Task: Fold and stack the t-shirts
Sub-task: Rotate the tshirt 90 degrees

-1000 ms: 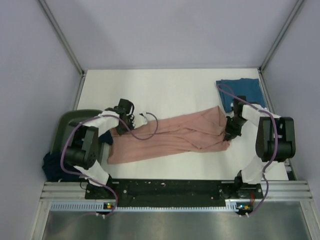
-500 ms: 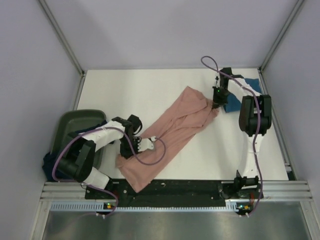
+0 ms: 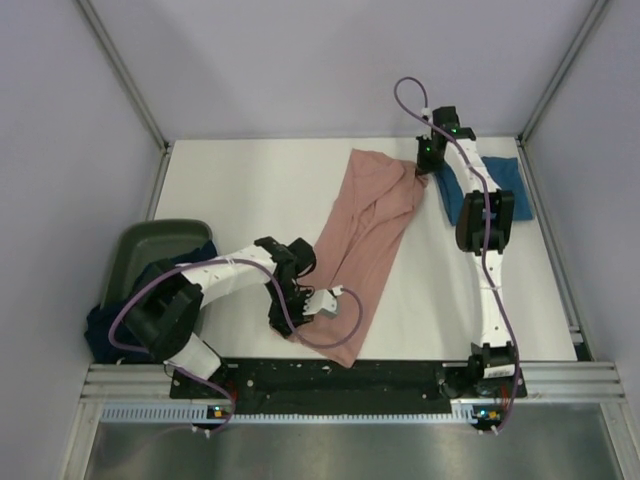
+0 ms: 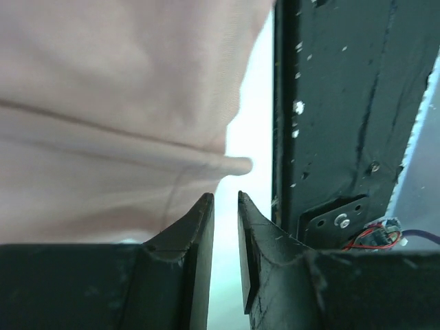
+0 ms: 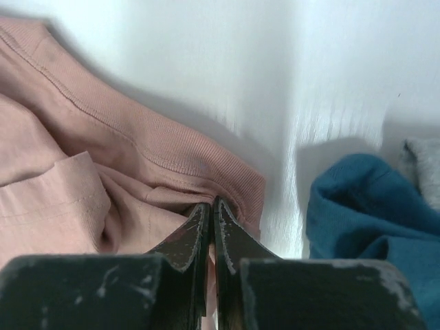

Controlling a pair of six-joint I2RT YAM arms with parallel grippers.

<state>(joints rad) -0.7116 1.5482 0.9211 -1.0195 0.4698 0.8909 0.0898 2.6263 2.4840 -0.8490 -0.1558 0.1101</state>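
Spreading is the step in hand. The salmon-pink t-shirt (image 3: 365, 225) lies unfolded, pulled into a diagonal strip from upper centre to bottom centre of the desk (image 3: 240, 190). The right end effector (image 5: 208, 205) is clamped on its ribbed edge. The left end effector (image 4: 225, 198) shows a slit between its fingers with cloth just past the tips, so I cannot tell whether it holds.

The next move likely calls for laying the shirt flat and square.

Only the overhead view shows the navy t-shirt (image 3: 100, 335) by the dark green bin (image 3: 140, 250), lower left. The right wrist view alone shows the pinch, with the teal-blue t-shirt (image 5: 364, 206) close beside.

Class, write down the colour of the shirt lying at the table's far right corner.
Teal-blue t-shirt, clearest in the right wrist view.
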